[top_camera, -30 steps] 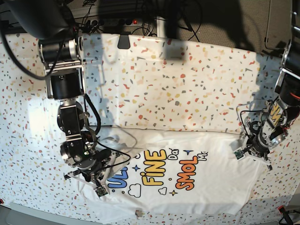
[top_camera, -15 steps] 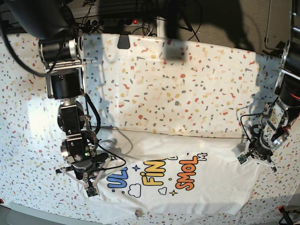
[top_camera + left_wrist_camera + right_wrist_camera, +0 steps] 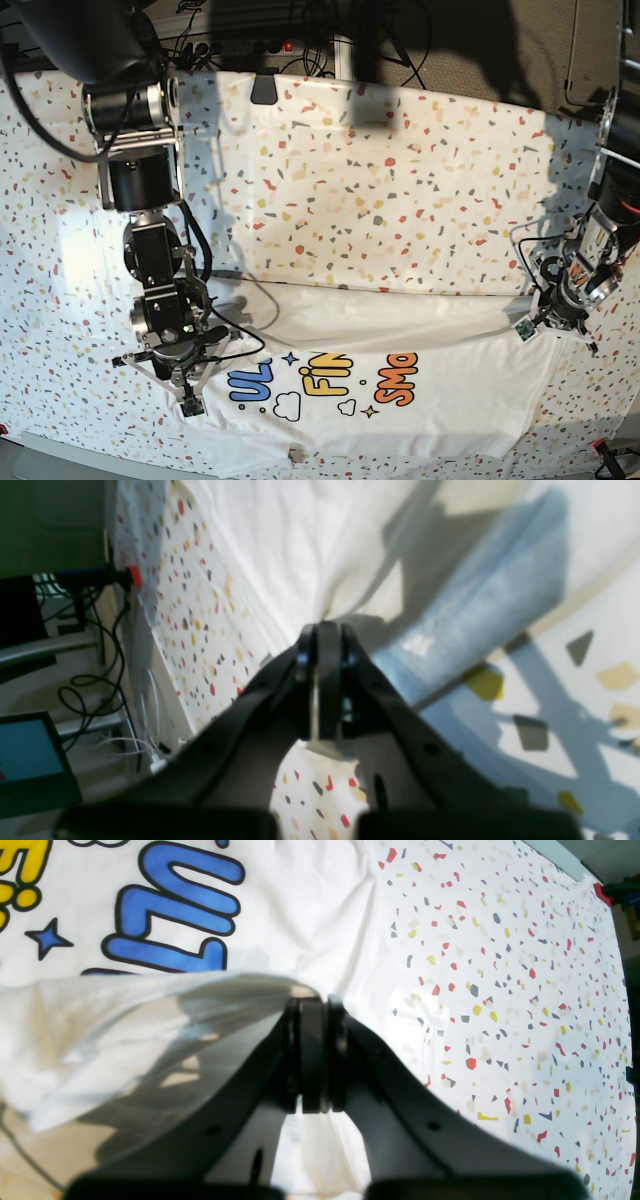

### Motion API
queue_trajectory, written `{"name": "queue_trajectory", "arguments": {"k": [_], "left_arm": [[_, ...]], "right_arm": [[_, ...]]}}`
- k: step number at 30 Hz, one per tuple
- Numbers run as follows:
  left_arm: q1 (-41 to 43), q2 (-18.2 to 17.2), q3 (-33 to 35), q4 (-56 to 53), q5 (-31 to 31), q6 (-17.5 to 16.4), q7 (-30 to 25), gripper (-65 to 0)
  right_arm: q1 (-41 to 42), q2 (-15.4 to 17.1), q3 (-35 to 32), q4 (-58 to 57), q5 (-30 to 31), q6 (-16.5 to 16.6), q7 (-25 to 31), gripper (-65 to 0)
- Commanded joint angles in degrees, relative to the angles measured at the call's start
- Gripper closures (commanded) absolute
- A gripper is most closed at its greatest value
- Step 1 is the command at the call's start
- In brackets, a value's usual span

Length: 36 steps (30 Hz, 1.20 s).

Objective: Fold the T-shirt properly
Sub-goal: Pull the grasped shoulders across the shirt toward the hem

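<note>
**Both grippers clamped on the folded-over edge of one T-shirt**

While the T-shirt (image 3: 400,400) lies along the near edge of the tabletop (image 3: 400,180), its far edge is doubled toward the front, covering the tops of the print. Readable in the base view, left to right: blue "UL", yellow "Fi" with a partial third letter, orange "SMo". The right wrist view shows the blue letters upside down, a bit of yellow lettering and one blue star (image 3: 47,938). In the base view the small marks count as two stars (one blue, one yellow) and two white clouds.

Count: one shirt, two arms, two grippers.

On the base view's left, the right gripper (image 3: 190,375) sits at the shirt's left corner; the right wrist view shows its fingers (image 3: 312,1055) pressed together on a lifted flap of white cloth (image 3: 125,1040). At far right, the left gripper (image 3: 560,315) is at the shirt's right end; the left wrist view shows its fingers (image 3: 325,680) narrow, a thin sliver of white fabric pinched between them. A red clamp (image 3: 132,575) sits at the table edge there, cables (image 3: 90,680) beside it.
</note>
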Motion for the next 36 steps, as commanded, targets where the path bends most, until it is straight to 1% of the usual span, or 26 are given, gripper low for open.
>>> {"name": "queue_trajectory", "arguments": {"k": [1,3,5,9,14,15,17,18,19,20,21,30,34,36], "left_arm": [[-2.1,-0.8,-0.4,0.6,-0.2,1.1,-1.5,0.0],[-2.2,-0.6,-0.4,0.6,-0.2,1.1,-2.7,0.0],[-2.3,-0.5,-0.4,0.6,-0.2,1.1,-3.6,0.0],[-2.4,-0.5,-0.4,0.6,-0.2,1.1,-3.7,0.0],[-2.4,-0.5,-0.4,0.6,-0.2,1.1,-3.7,0.0],[-2.4,-0.5,-0.4,0.6,-0.2,1.1,-3.7,0.0],[-2.4,-0.5,-0.4,0.6,-0.2,1.1,-3.7,0.0],[-2.4,-0.5,-0.4,0.6,-0.2,1.1,-3.7,0.0],[-2.4,-0.5,-0.4,0.6,-0.2,1.1,-3.7,0.0],[-2.4,-0.5,-0.4,0.6,-0.2,1.1,-3.7,0.0],[-2.4,-0.5,-0.4,0.6,-0.2,1.1,-3.7,0.0],[-2.4,-0.5,-0.4,0.6,-0.2,1.1,-3.7,0.0],[-2.5,-0.5,-0.4,0.6,-0.2,1.1,-3.7,0.0],[-2.8,-0.5,-0.4,0.6,-0.2,1.1,-3.7,0.0]], "right_arm": [[2.2,0.3,0.2,1.0,-1.0,-0.7,1.6,0.0],[2.2,0.3,0.2,1.0,-1.0,-0.3,2.6,0.0],[2.2,0.3,0.2,1.0,-1.0,1.0,3.8,0.0],[2.2,0.3,0.2,1.0,-1.0,3.0,5.0,0.0],[2.2,0.4,0.2,1.0,-1.5,3.0,5.2,0.0],[2.2,0.4,0.2,1.0,-2.5,3.0,5.9,-5.0],[2.2,0.4,0.2,1.0,-6.3,3.0,9.2,-23.9],[2.2,0.5,0.2,1.0,-8.8,3.0,11.1,-31.9],[2.3,0.5,0.2,1.0,-10.6,3.0,12.2,-38.6],[2.3,0.7,0.2,1.0,-11.3,2.9,12.3,-43.2],[2.3,0.7,0.2,1.0,-11.6,2.9,12.3,-45.6],[2.2,0.7,0.2,1.0,-11.4,2.9,12.3,-45.8],[2.2,0.6,0.2,1.0,-7.3,2.9,12.2,-45.8],[2.2,0.6,0.2,1.0,-7.0,2.9,12.1,-45.8]]}}
